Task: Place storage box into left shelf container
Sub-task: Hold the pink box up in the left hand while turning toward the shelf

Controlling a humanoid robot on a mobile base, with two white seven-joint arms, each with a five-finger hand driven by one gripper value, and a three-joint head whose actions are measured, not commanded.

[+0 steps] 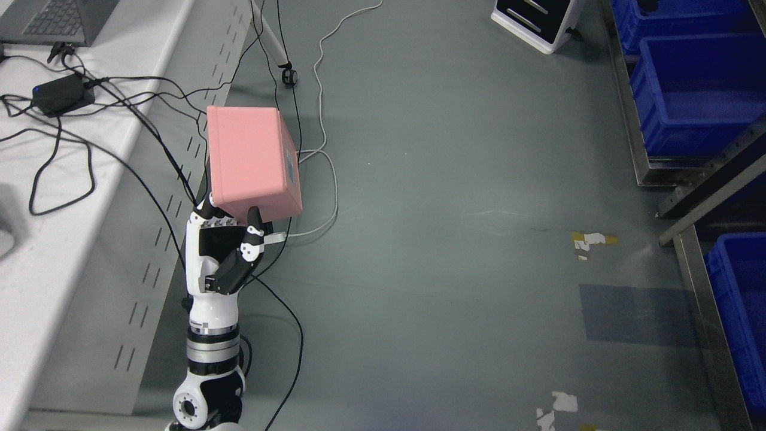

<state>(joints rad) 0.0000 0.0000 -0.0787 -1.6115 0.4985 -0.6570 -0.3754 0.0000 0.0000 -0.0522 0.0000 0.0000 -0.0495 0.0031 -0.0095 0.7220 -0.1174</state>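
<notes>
My left hand (230, 230) comes up from the bottom left and is shut on the lower edge of a pink storage box (251, 158). The box is held in the air above the grey floor, beside the white table. The thumb (252, 236) presses on the box's near face. Blue shelf containers (697, 90) sit in a metal rack at the right edge. My right arm does not show.
A white table (78, 197) with a laptop (57, 21), a power brick (60, 94) and black cables runs along the left. White cables lie on the floor (449, 239). A white device (535, 21) stands at the top. The rack's metal frame (712, 179) lines the right.
</notes>
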